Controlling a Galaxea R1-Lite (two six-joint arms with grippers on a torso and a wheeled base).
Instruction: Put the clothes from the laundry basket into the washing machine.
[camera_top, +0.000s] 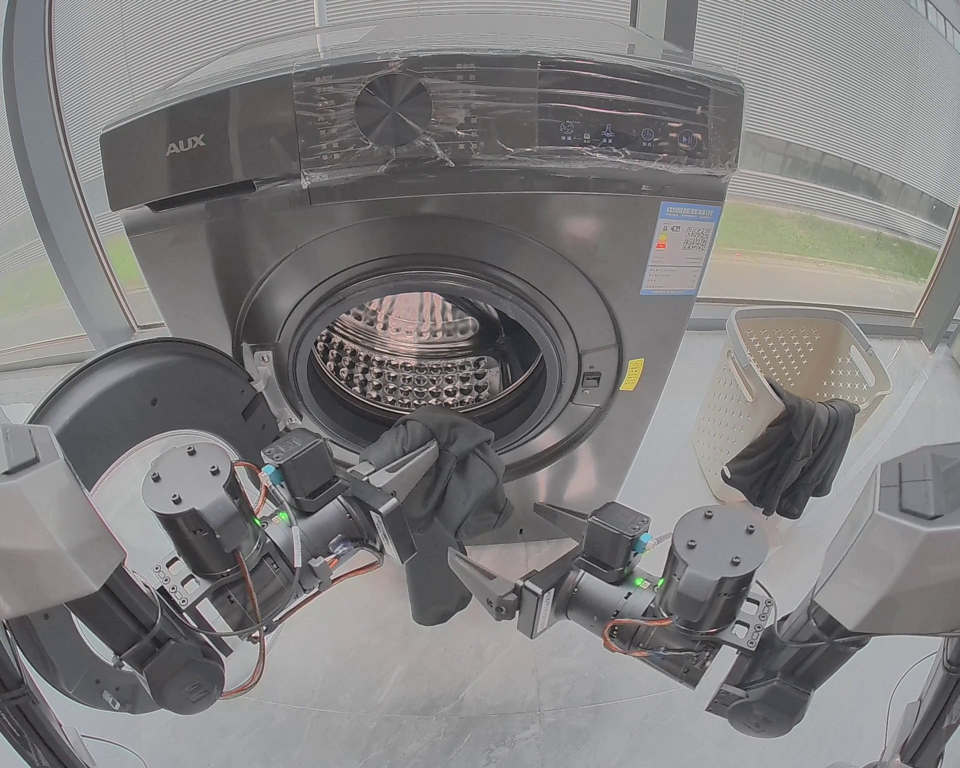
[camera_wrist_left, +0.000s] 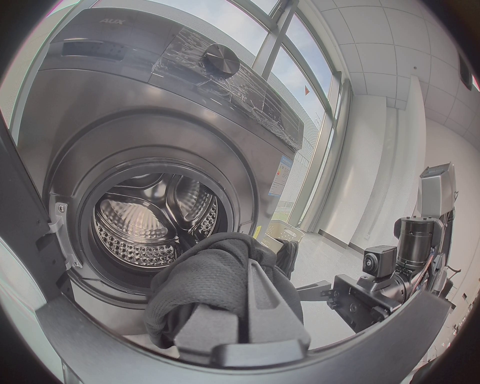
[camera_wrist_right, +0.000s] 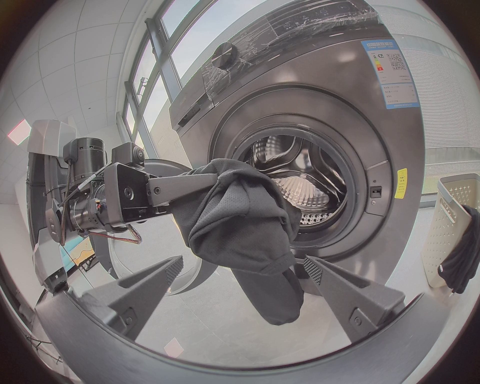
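Note:
My left gripper (camera_top: 420, 470) is shut on a dark grey garment (camera_top: 460, 490), which it holds just in front of the lower rim of the washing machine's open drum (camera_top: 420, 350). The cloth bunches over the fingers (camera_wrist_left: 260, 300) and one end hangs toward the floor (camera_wrist_right: 272, 300). My right gripper (camera_top: 495, 535) stands open below and to the right of the garment, its jaws spread on either side of the hanging end without touching it. Another dark garment (camera_top: 795, 455) is draped over the rim of the white laundry basket (camera_top: 800, 350) to the right of the machine.
The machine's round door (camera_top: 140, 400) is swung open to the left, behind my left arm. The basket (camera_wrist_right: 450, 220) stands on the pale floor near the window wall. Open floor lies in front of the machine.

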